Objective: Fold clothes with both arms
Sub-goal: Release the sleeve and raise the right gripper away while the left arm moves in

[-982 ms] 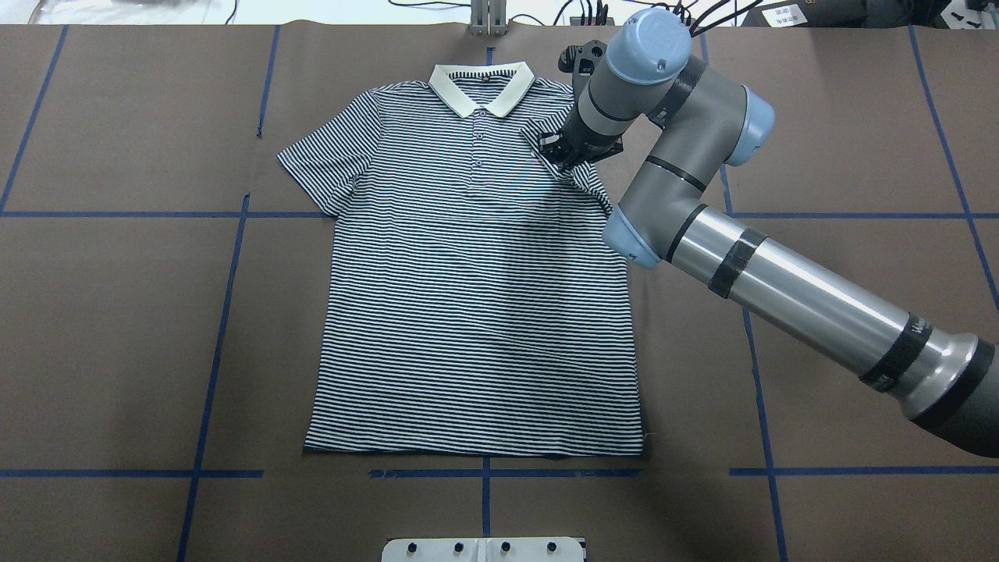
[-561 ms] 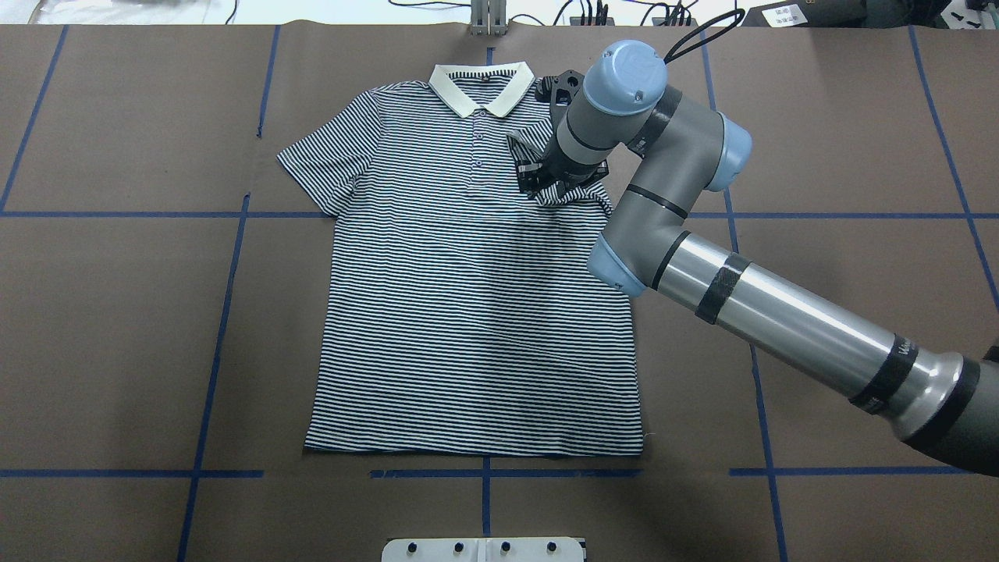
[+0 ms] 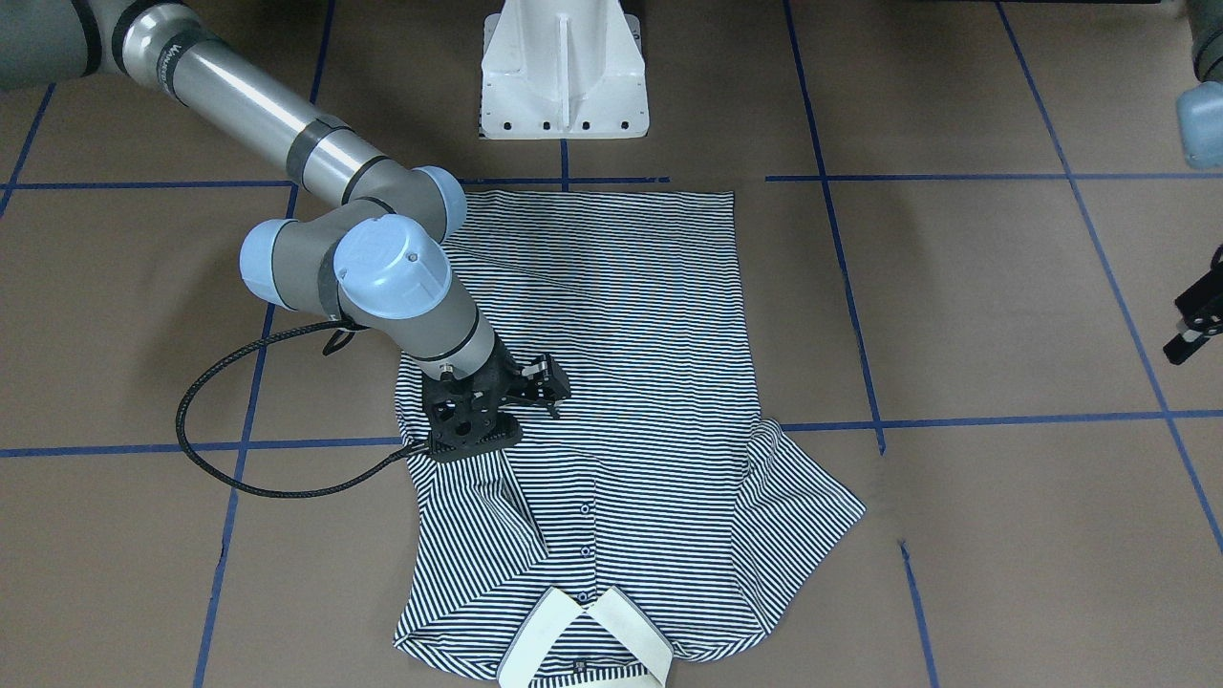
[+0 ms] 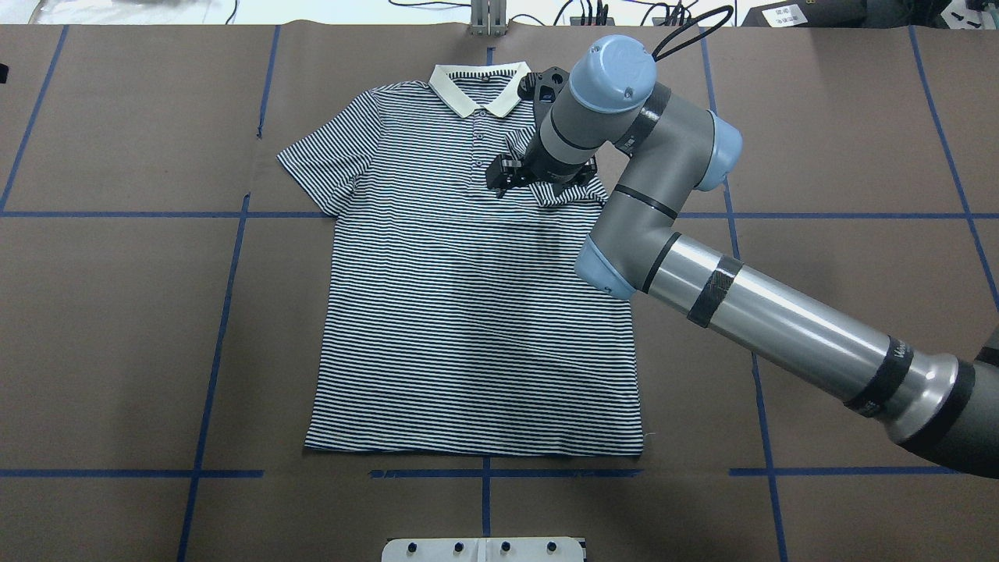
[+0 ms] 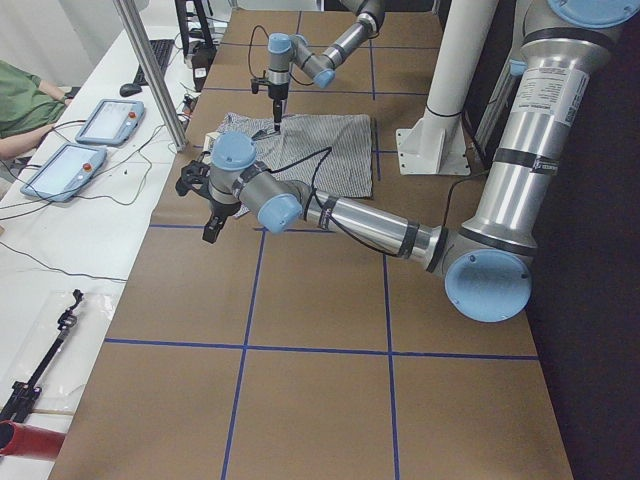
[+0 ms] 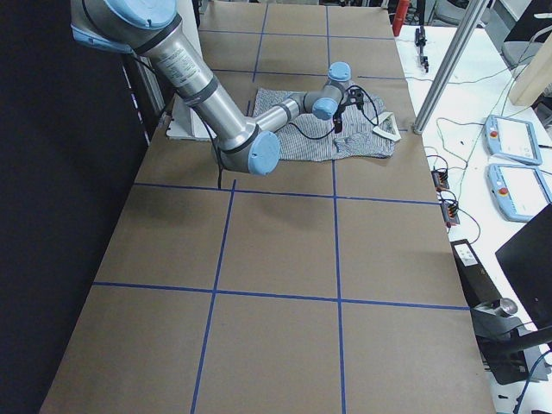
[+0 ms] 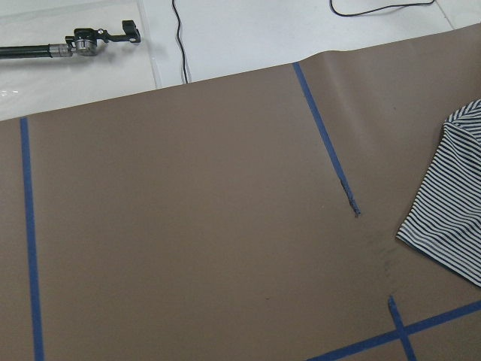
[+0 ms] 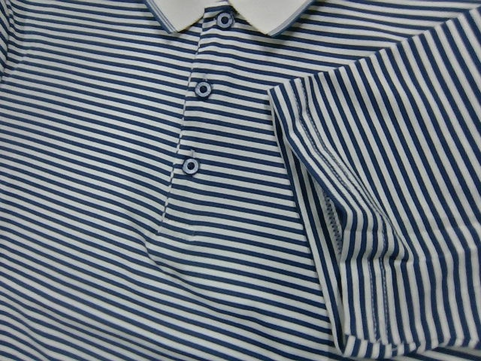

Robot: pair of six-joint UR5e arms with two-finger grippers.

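In the overhead view the polo shirt [image 4: 476, 312] lies face up in the middle of the table [image 4: 117, 312]. Its long axis runs straight up the frame, with the cream collar [image 4: 480, 86] at the top and the hem [image 4: 476, 451] at the bottom.

At the far left, the left gripper [image 5: 212, 228] is all but out of that frame. The side view along the table shows it above bare table, well apart from the shirt, fingers pointing down. I cannot tell whether its jaws are open or closed. Its wrist camera catches the tip of the spread sleeve [image 4: 324, 164] at the frame's right edge.

That sleeve lies flat, angled out toward the overhead frame's left. Right of it comes the button placket [image 4: 478, 148], and just right of that the right gripper [image 4: 501, 173], low over the chest. Further right, the other sleeve [image 3: 497, 506] is turned inward onto the chest, its edge close beside the placket in the right wrist view. No fingers show there, and the jaws are open, no longer gripping that edge.

My judgement is that one sleeve is in and one remains. The spread sleeve lies on the side of the left arm [image 5: 370, 225], while the right gripper would have to cross the placket to reach it. The left arm therefore looks better placed. From its jaws the sleeve lies toward the frame's right, and the fold would carry it that way, across the shirt's long axis.
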